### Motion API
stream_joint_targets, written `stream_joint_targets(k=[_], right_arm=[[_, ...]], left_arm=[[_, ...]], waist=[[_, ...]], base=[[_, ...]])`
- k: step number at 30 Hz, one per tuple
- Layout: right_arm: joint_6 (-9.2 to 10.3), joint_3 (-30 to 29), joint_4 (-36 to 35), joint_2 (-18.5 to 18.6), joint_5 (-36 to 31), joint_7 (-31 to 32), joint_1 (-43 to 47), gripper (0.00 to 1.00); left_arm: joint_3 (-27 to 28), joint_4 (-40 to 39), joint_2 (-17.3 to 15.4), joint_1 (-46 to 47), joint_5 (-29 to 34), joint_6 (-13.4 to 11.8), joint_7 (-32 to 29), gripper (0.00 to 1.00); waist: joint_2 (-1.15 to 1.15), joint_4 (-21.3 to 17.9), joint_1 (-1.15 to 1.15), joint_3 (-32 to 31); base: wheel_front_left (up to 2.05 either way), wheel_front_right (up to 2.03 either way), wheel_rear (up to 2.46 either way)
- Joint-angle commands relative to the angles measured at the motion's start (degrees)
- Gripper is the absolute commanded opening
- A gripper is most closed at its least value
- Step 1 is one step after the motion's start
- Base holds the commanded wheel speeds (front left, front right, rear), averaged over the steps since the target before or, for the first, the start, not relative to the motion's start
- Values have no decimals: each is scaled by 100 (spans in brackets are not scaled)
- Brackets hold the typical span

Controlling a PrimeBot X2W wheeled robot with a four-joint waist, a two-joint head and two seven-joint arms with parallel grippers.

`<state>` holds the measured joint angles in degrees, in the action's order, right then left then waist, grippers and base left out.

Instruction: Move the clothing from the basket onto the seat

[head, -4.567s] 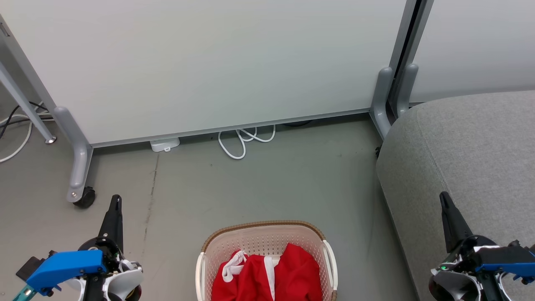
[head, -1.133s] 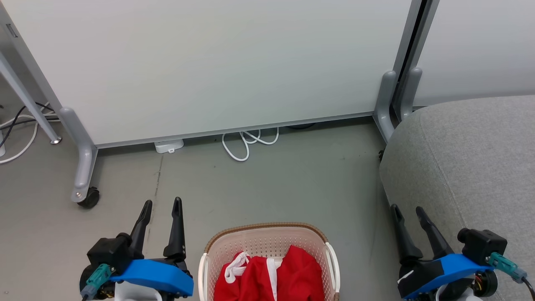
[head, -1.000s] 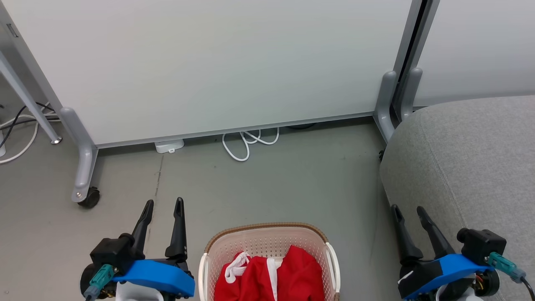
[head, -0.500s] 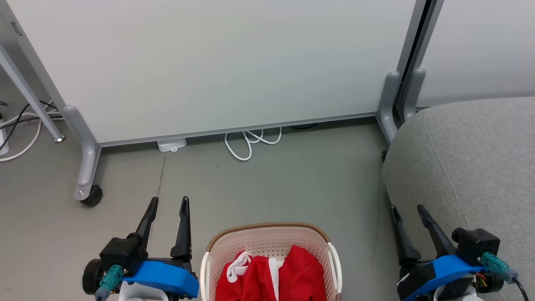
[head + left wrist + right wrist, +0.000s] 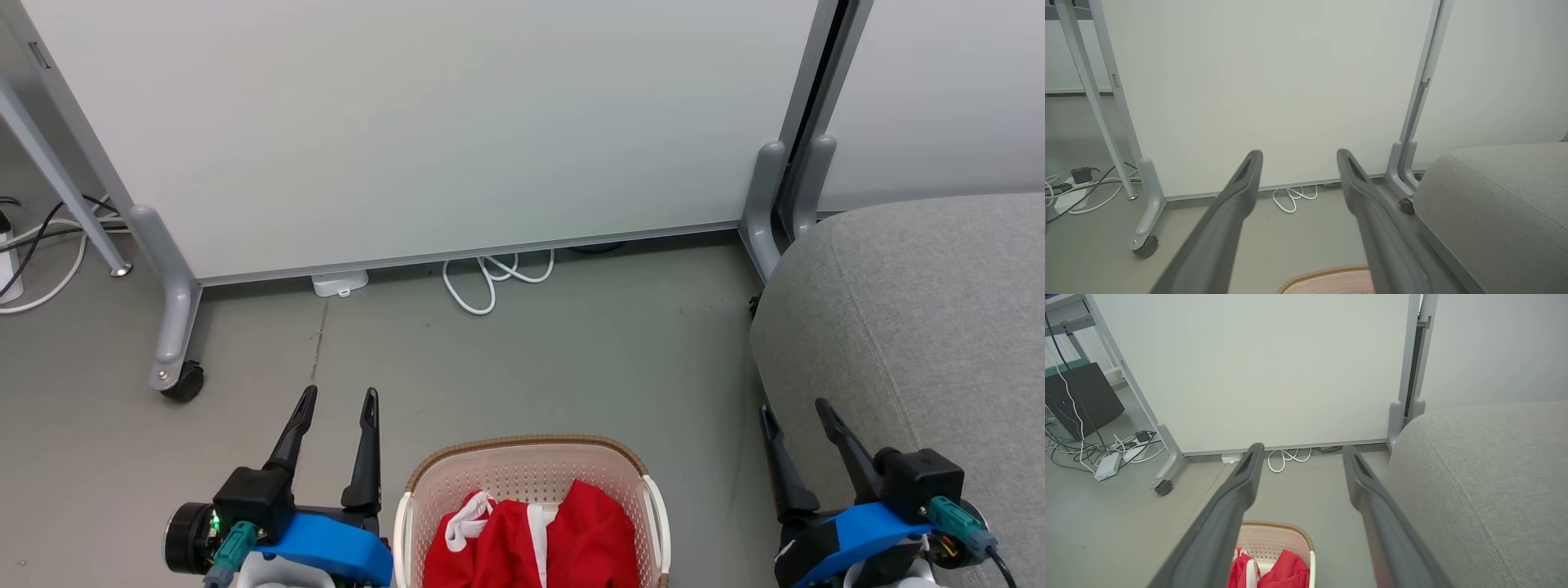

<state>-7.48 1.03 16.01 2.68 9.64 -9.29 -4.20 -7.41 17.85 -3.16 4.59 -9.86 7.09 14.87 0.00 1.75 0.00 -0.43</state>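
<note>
Red clothing (image 5: 535, 543) with white trim lies bunched in the cream perforated basket (image 5: 522, 469), which stands on the floor at the bottom middle of the head view. The grey seat (image 5: 922, 327) fills the right side. My left gripper (image 5: 339, 400) is open just left of the basket, fingers pointing forward, nothing between them. My right gripper (image 5: 796, 408) is open over the seat's left edge, also empty. The right wrist view shows the clothing (image 5: 1284, 571), the basket (image 5: 1278, 539) and the seat (image 5: 1486, 465). The left wrist view shows the basket's brown rim (image 5: 1323, 273) and the seat (image 5: 1502, 196).
A white partition panel (image 5: 424, 122) on grey castor legs (image 5: 175, 327) stands across the far side. White cable loops (image 5: 490, 282) and a small white box (image 5: 339, 283) lie at its base. More cables (image 5: 33, 245) trail at far left. Grey floor (image 5: 531, 359) lies ahead of the basket.
The whole head view has shifted slightly, so the camera moved. Both grippers have opened; since several seconds ago they have turned so both fingers show side by side.
</note>
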Motion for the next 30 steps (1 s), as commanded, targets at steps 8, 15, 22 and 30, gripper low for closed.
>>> stream_joint_targets(k=[8, 15, 22, 30], right_arm=[[-3, -7, 14, 37, -63, -28, 26, 100], [-3, 13, 29, 36, -34, -22, 3, 100], [-3, 137, 3, 36, -11, -20, -85, 100], [-3, 337, -121, 34, 4, -32, -326, 100]], left_arm=[[5, 32, 19, 76, 29, 33, 42, 100], [18, 42, 23, 66, 17, 41, 42, 100], [21, 157, 24, -3, -7, 47, 41, 100], [-46, 460, -3, 236, 65, 49, 41, 100]], waist=[[0, 12, 0, 10], [0, -3, 0, 26], [0, -156, 0, 131], [0, -416, 0, 628]], base=[[0, 0, 0], [0, 0, 0], [0, 0, 0], [0, 0, 0]])
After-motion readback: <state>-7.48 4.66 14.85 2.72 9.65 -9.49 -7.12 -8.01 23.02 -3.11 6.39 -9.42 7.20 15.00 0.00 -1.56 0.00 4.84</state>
